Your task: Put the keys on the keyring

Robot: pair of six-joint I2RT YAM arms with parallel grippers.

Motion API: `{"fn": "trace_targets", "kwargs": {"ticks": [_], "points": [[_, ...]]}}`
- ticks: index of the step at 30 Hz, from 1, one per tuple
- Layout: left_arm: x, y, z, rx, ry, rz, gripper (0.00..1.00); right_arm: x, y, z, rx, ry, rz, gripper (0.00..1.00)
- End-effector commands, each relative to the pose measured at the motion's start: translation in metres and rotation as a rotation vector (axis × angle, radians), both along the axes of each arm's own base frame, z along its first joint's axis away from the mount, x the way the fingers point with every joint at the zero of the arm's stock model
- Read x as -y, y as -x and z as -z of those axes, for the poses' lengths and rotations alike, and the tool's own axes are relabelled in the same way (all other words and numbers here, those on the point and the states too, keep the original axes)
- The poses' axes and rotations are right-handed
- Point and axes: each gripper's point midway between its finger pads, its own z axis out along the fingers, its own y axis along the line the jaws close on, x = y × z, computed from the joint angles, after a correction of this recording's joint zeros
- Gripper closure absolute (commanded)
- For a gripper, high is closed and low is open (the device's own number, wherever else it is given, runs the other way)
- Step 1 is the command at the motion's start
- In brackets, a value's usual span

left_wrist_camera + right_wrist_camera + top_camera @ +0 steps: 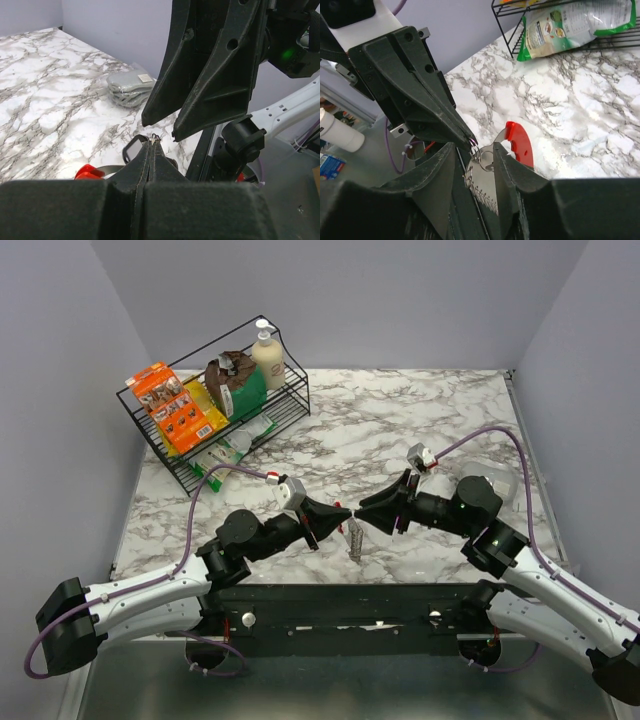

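Note:
My left gripper [343,512] is shut on the thin wire ring [155,137] of the keyring and holds it above the table. From the ring hang a silvery key with a toothed edge and a red curved clip [520,143]; the silvery part also shows in the top view [354,538]. My right gripper [362,510] faces the left one tip to tip. Its jaws are open, one finger on each side of the ring and key [473,146]. One dark oval key with a pale centre [132,148] shows just below the left fingertips [149,150].
A black wire rack [290,405] with snack packs, a brown bag and a soap bottle [267,352] stands at the back left. A green pouch [570,22] lies on its lower shelf. A grey folded packet [129,89] lies on the marble at the right.

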Motion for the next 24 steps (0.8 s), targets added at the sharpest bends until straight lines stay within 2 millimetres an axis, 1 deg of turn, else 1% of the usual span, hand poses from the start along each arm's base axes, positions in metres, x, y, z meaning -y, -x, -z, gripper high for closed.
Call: {"fn": "trace_targets", "kwargs": {"ticks": [1,5,11,13,15,19,24], "points": [[0.001,0.004,-0.025,0.035,0.065,0.014,1.00,-0.005,0.004,-0.003,0.023,-0.018,-0.038,0.57],[0.003,0.005,-0.028,0.038,0.065,0.023,1.00,-0.008,0.002,0.004,0.010,-0.003,-0.044,0.59],[0.001,0.006,-0.029,0.044,0.066,0.020,1.00,-0.009,0.002,0.013,0.001,0.017,-0.052,0.68],[-0.001,0.007,-0.030,0.048,0.067,0.019,1.00,-0.008,0.002,0.016,-0.003,0.017,-0.046,0.73],[-0.001,0.007,-0.032,0.053,0.070,0.019,1.00,-0.007,0.002,0.019,-0.014,0.018,-0.041,0.76],[-0.001,0.008,-0.033,0.058,0.069,0.024,1.00,-0.006,0.002,0.023,-0.016,0.021,-0.035,0.77],[-0.001,0.008,-0.033,0.058,0.067,0.029,1.00,-0.004,0.002,0.022,-0.008,0.015,-0.025,0.77]]}}
